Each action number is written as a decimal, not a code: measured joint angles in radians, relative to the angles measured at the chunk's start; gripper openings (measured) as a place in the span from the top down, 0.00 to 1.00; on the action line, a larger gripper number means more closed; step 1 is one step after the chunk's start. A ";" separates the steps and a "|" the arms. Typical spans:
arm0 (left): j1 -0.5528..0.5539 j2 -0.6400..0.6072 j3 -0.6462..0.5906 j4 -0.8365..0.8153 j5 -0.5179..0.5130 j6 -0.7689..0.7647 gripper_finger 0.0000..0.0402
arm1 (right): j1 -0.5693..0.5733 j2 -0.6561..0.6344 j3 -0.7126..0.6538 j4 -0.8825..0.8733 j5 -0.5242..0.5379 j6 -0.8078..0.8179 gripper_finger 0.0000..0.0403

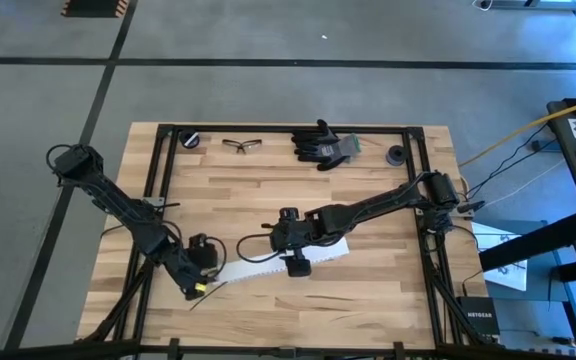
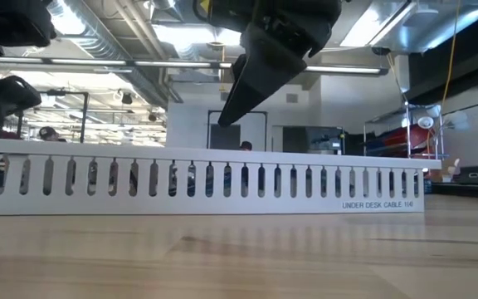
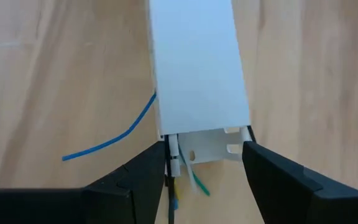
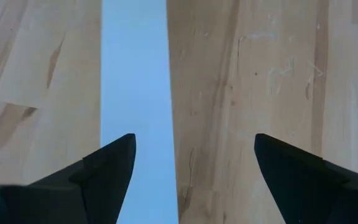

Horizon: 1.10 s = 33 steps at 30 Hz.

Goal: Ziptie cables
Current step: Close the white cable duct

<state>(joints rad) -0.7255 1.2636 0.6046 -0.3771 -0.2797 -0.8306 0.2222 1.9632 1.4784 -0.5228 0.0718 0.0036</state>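
A white slotted rail (image 1: 280,262) with a flat white lid lies on the table (image 1: 368,300) and fills the low view (image 2: 197,178). Thin wires come out of its left end: a blue one (image 3: 110,140) curving over the wood, a green one (image 3: 197,183) and a yellow one (image 3: 174,202). One thin wire (image 1: 208,292) shows by the left gripper. My left gripper (image 3: 205,155) is open, with a finger on each side of that rail end. My right gripper (image 4: 194,155) is wide open above the lid (image 4: 135,93), clear of it, as the low view (image 2: 237,95) shows. My left gripper points steeply down at the rail's left end (image 3: 204,146), one finger (image 3: 154,162) beside each side wall. Whether the fingers touch the walls I cannot tell. The rail lies flat on the table.
Along the far edge lie safety glasses (image 1: 238,145), black gloves (image 1: 323,145) and two small round black parts (image 1: 190,138) (image 1: 396,155). A black frame (image 1: 158,200) borders the table. Bare wood lies near and far of the rail.
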 joint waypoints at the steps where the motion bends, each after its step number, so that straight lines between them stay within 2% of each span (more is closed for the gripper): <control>1: 0.000 -0.004 0.001 0.002 0.006 -0.006 0.51 | 0.000 0.000 0.000 0.000 0.000 0.000 0.22; 6: 0.001 -0.005 0.001 0.002 0.007 -0.083 0.51 | 0.000 0.000 0.000 0.002 0.014 -0.001 0.22; 13: 0.008 -0.005 0.001 0.000 -0.026 -0.047 0.51 | 0.000 0.000 0.000 0.002 0.025 -0.001 0.22; 17: 0.037 -0.005 0.001 -0.036 -0.033 -0.106 0.51 | 0.000 0.000 0.000 0.002 0.025 0.015 0.22; 23: 0.040 -0.005 0.001 -0.052 -0.047 -0.077 0.50 | 0.000 0.000 -0.001 0.001 0.025 0.018 0.22; 26: 0.040 -0.005 0.001 -0.056 -0.044 -0.084 0.43 | 0.000 0.000 -0.001 0.000 0.027 0.017 0.22; 30: 0.040 -0.005 0.001 -0.056 -0.035 -0.086 0.28 | 0.000 0.000 -0.001 0.000 0.051 0.015 0.22; 33: 0.040 -0.005 0.001 -0.056 0.018 -0.051 0.18 | 0.000 0.001 -0.001 -0.001 0.051 0.018 0.22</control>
<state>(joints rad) -0.6853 1.2587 0.6060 -0.4331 -0.2621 -0.8812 0.2218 1.9638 1.4773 -0.5241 0.1230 0.0212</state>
